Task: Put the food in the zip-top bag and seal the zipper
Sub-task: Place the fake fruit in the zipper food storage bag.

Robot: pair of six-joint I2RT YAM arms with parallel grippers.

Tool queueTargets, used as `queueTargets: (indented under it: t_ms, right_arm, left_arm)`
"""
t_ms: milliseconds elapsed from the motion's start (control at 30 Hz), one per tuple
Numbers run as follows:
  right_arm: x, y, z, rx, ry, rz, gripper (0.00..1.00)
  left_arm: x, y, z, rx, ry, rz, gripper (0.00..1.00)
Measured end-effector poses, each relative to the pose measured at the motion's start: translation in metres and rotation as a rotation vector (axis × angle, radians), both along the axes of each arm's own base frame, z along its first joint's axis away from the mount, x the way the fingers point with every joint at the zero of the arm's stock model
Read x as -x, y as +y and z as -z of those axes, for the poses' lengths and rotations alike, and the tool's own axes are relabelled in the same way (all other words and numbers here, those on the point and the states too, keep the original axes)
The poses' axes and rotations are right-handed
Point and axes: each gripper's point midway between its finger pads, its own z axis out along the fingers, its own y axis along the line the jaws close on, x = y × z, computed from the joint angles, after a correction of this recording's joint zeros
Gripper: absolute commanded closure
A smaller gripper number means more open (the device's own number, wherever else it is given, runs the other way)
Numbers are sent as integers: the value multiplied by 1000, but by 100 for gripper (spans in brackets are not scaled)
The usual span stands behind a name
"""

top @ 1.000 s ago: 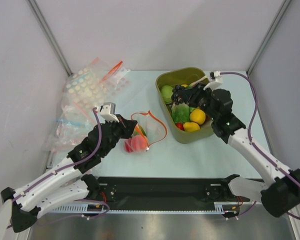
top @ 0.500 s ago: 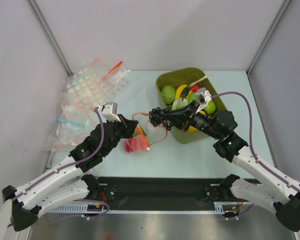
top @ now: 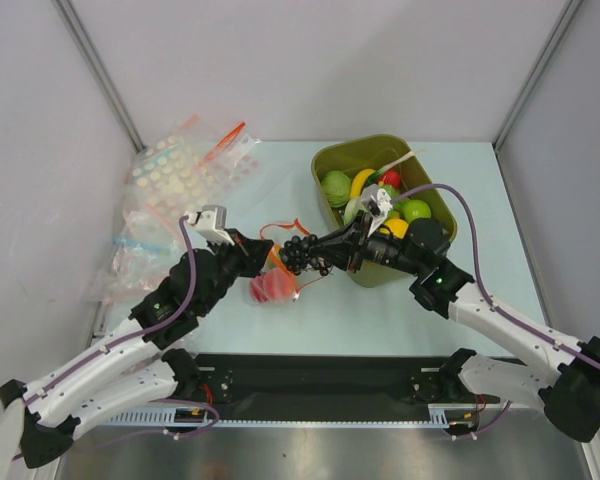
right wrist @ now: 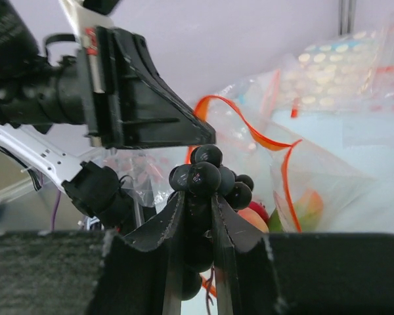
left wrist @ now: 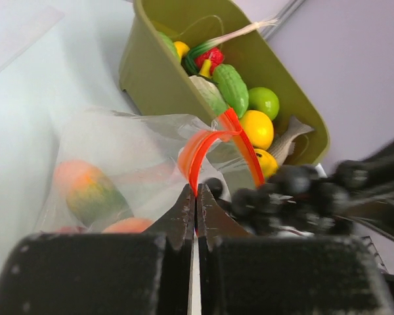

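The zip-top bag (top: 280, 270) lies at the table's middle with peach and red toy food (top: 272, 288) inside. Its red-orange zipper (left wrist: 207, 141) curls up at the open mouth. My left gripper (top: 263, 253) is shut on the zipper strip and holds the mouth up. My right gripper (top: 310, 256) is shut on a dark grape bunch (right wrist: 209, 176) and holds it at the bag's mouth, right beside the left fingers. More food, green, yellow and red, fills the olive tub (top: 332, 208).
A heap of other clear bags (top: 170, 190), some dotted, one with a blue strip, lies at the back left. The olive tub stands right of the bag. Grey walls close the sides.
My right arm swung from the olive tub leftward, carrying the dark grape bunch to the bag's mouth. My left gripper kept its hold on the zipper.
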Motion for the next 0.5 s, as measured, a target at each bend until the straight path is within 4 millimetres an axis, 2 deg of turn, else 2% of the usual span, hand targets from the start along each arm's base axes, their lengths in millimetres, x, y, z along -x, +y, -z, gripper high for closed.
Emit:
queueTargets:
  t_ms: [167, 367, 433, 500]
  right_arm:
    - [-10, 11, 28, 57, 57, -1, 82]
    - [-19, 18, 49, 102, 100, 13, 83]
    - [-21, 21, 55, 111, 111, 17, 80]
    - [-24, 23, 60, 117, 121, 30, 73]
  left_arm:
    - [7, -6, -8, 24, -37, 58, 99]
    - [17, -16, -19, 67, -86, 143, 98]
    - [19, -20, -21, 72, -95, 168, 99]
    - [20, -25, -21, 74, -98, 193, 100]
